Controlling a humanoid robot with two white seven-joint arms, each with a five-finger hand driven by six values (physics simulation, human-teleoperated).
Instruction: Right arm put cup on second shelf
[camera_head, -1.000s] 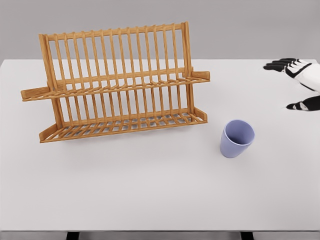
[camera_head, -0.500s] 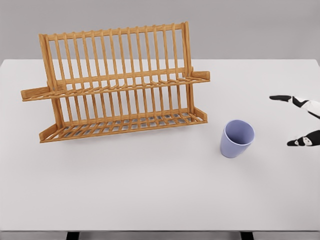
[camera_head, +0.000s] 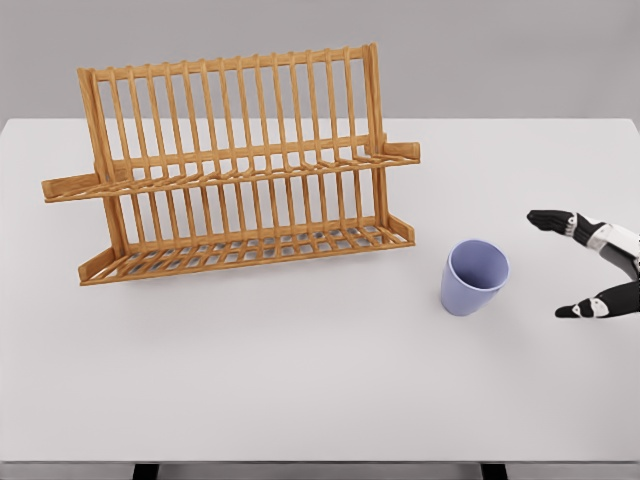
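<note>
On the white table (camera_head: 300, 400) a wooden two-shelf dish rack (camera_head: 235, 165) stands toward the back left. A lilac cup (camera_head: 474, 277) sits upright on the tabletop near the rack's lower right corner, apart from it. At the right edge, the right hand (camera_head: 600, 265) is open, fingers spread toward the cup, holding nothing.

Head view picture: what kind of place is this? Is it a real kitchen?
Probably not a real kitchen: it looks like a computer-made test scene. A wooden dish rack and a purple cup stand on a plain white table against a bare grey wall, with the robot's right hand open nearby.
</note>
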